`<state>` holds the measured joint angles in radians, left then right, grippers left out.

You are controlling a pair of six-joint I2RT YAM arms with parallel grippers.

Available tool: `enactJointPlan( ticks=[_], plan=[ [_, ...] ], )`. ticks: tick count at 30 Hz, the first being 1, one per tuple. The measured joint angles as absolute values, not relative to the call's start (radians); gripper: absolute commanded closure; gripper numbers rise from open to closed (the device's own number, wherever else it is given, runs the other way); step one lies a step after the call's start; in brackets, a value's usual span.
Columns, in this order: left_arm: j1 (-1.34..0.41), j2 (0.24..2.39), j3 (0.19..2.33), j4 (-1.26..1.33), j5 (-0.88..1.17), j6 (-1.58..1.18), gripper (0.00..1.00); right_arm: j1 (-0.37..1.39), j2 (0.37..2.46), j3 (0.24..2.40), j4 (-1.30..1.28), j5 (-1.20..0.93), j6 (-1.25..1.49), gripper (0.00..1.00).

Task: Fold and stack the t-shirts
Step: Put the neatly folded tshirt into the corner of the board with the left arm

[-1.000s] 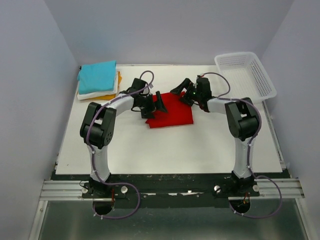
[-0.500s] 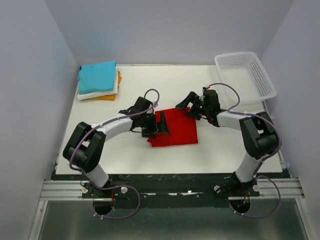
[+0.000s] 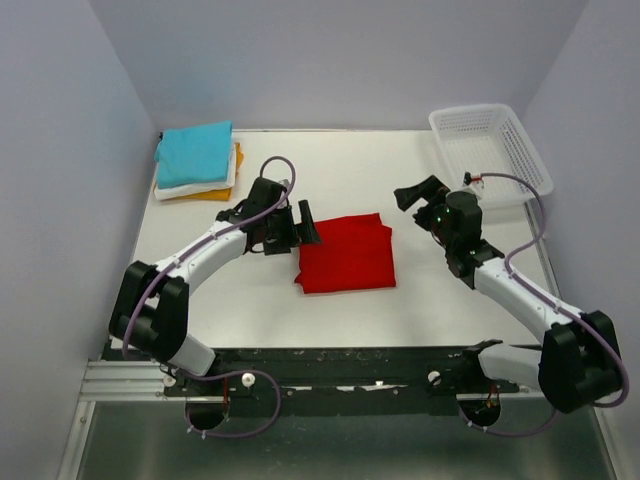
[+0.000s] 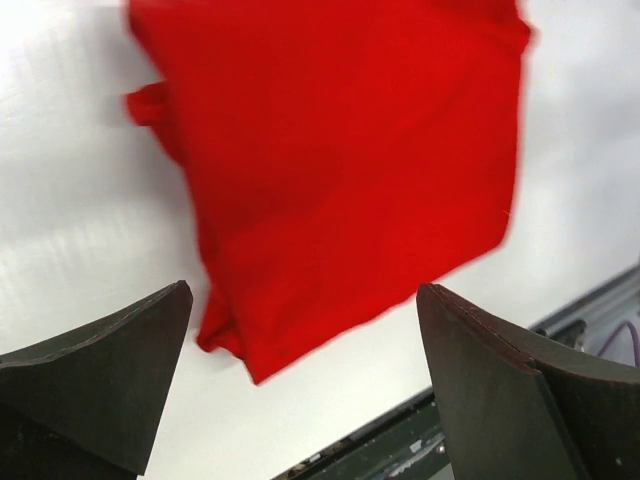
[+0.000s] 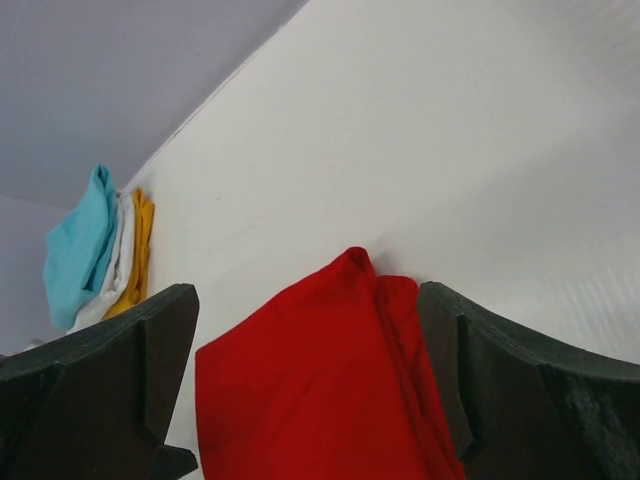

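White table (image 3: 250, 300) between lilac walls (image 3: 60, 150) carries the folded red shirt (image 3: 345, 253) at its centre, lying flat. We find the left gripper (image 3: 300, 224) spread wide just beside the shirt's left edge and the right gripper (image 3: 418, 192) equally wide, well apart to its right, both empty. At the far left corner we record 3 folded shirts stacked: turquoise shirt (image 3: 195, 152) over white shirt (image 3: 197, 186) over orange-yellow shirt (image 3: 218, 194).

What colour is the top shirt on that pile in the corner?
Turquoise. The top shirt shows best from the overhead camera.
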<state>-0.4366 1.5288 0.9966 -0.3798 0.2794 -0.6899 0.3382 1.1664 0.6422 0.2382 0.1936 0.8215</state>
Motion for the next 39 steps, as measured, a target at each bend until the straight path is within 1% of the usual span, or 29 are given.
enactJointPlan(
  ticks=[4,7,8,10,11,12,13,14,15,16,17,18,19,26,29,31,36,39],
  plan=[
    [-0.435,1.63,0.986,-0.381,0.289,-0.706,0.15,0.337,1.08,0.57,0.207,0.253,0.83,0.0],
    [-0.444,1.7,0.999,-0.376,0.311,-0.726,0.26,0.337,1.045,0.556,0.186,0.28,0.83,0.0],
    [-0.446,1.705,1.006,-0.369,0.314,-0.728,0.33,0.337,1.039,0.554,0.184,0.289,0.83,0.0],
    [-0.466,1.738,1.036,-0.36,0.31,-0.742,0.43,0.337,1.032,0.554,0.182,0.303,0.83,0.0],
    [-0.475,1.749,1.045,-0.361,0.308,-0.747,0.52,0.337,1.03,0.554,0.181,0.308,0.83,0.0],
    [-0.497,1.779,1.075,-0.373,0.299,-0.76,0.57,0.337,1.029,0.554,0.179,0.313,0.83,0.0],
    [-0.513,1.795,1.092,-0.379,0.29,-0.766,0.59,0.337,1.029,0.554,0.178,0.318,0.829,0.0],
    [-0.529,1.813,1.119,-0.394,0.277,-0.773,0.64,0.337,1.028,0.554,0.176,0.323,0.829,0.0],
    [-0.553,1.84,1.145,-0.407,0.261,-0.781,0.72,0.337,1.028,0.554,0.175,0.327,0.829,0.0],
    [-0.569,1.864,1.174,-0.423,0.251,-0.794,0.77,0.337,1.028,0.554,0.175,0.331,0.829,0.0],
    [-0.585,1.879,1.195,-0.435,0.239,-0.799,0.84,0.337,1.028,0.554,0.174,0.336,0.828,0.0],
    [-0.6,1.892,1.217,-0.453,0.218,-0.807,0.96,0.337,1.027,0.554,0.173,0.342,0.828,0.0],
    [-0.612,1.905,1.235,-0.469,0.2,-0.813,1.0,0.337,1.027,0.554,0.171,0.348,0.826,0.0],
    [-0.68,1.985,1.428,-0.652,0.033,-0.784,1.0,0.337,1.027,0.554,0.16,0.379,0.802,0.0],
    [-0.683,1.99,1.526,-0.747,-0.126,-0.685,1.0,0.337,1.021,0.554,0.153,0.392,0.786,0.0],
    [-0.667,1.984,1.572,-0.758,-0.203,-0.597,1.0,0.337,1.012,0.554,0.152,0.407,0.773,0.0],
    [-0.556,1.977,1.695,-0.725,-0.282,-0.244,1.0,0.337,1.002,0.554,0.152,0.447,0.74,0.0],
    [-0.445,1.993,1.842,-0.722,-0.294,-0.071,1.0,0.337,1.013,0.554,0.151,0.458,0.722,0.0]
  ],
)
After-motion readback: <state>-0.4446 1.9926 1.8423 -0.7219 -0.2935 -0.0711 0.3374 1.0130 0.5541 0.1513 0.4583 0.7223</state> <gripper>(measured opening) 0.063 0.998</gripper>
